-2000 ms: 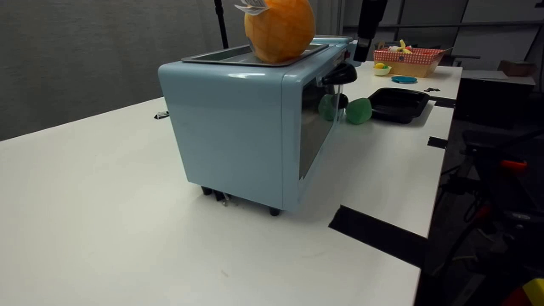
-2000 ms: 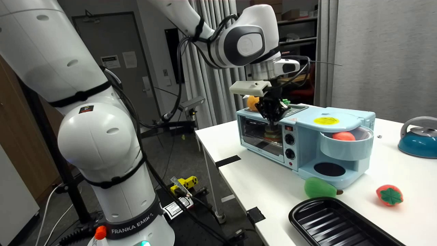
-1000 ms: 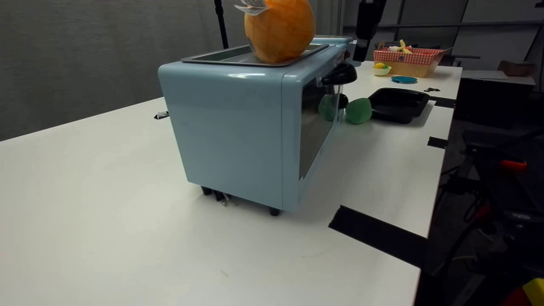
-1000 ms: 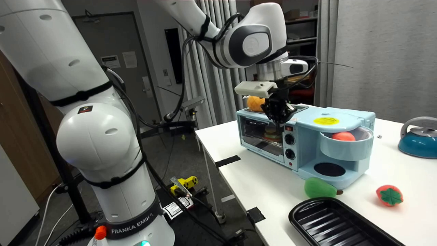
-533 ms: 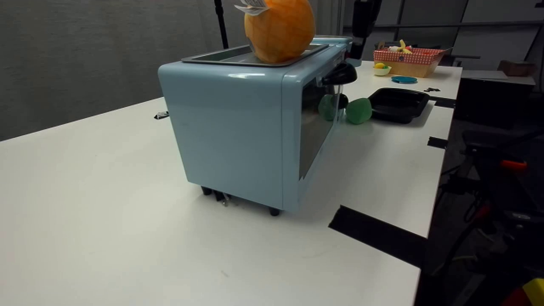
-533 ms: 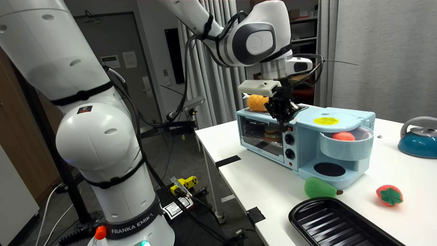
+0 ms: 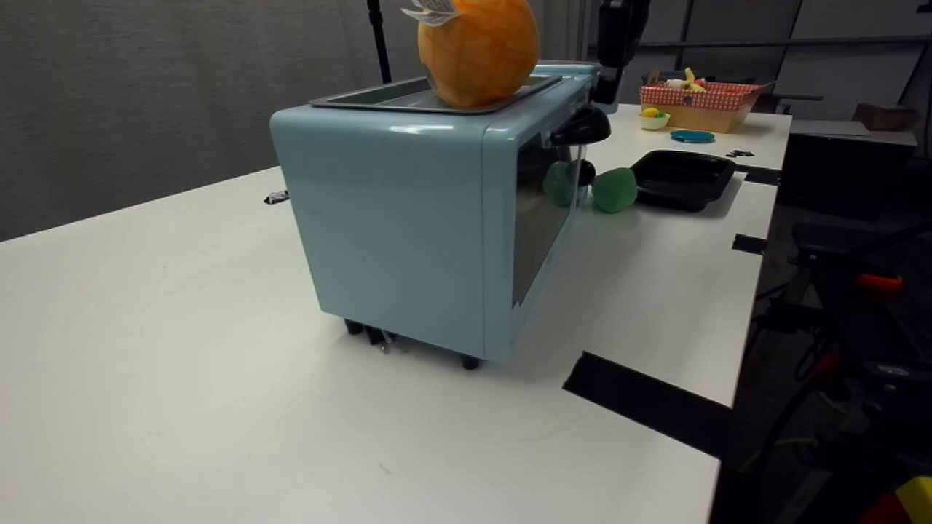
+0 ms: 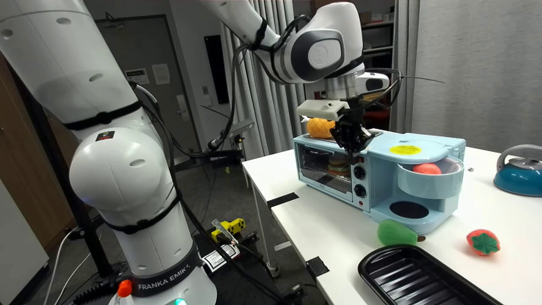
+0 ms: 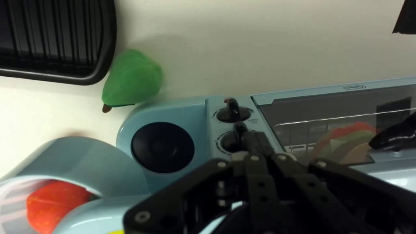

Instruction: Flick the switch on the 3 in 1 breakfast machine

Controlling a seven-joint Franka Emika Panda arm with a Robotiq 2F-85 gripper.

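Note:
The 3 in 1 breakfast machine (image 8: 383, 186) is a pale blue box on the white table, also in the wrist view (image 9: 195, 122) and in an exterior view (image 7: 393, 218). Its front panel has an upper black knob (image 8: 359, 172) and a lower black knob (image 8: 360, 190). The small red switch (image 8: 361, 159) sits above the knobs, partly covered by my fingertips; it is hidden in the wrist view. My gripper (image 8: 354, 157) is shut and empty, pointing down at the panel. Its fingertips (image 9: 258, 143) are right by the switch; I cannot tell whether they touch it.
A toy pineapple (image 8: 320, 128) lies on the machine's top tray. The oven door handle (image 7: 582, 126) sticks out in front. A green toy pear (image 8: 396, 233), a black pan (image 8: 423, 275), a toy strawberry (image 8: 483, 242) and a blue kettle (image 8: 518, 176) stand around the machine.
My shut gripper has moved along the machine's front from the oven glass to the switch. In the last half second it moved only slightly, and the machine has shifted a tiny bit.

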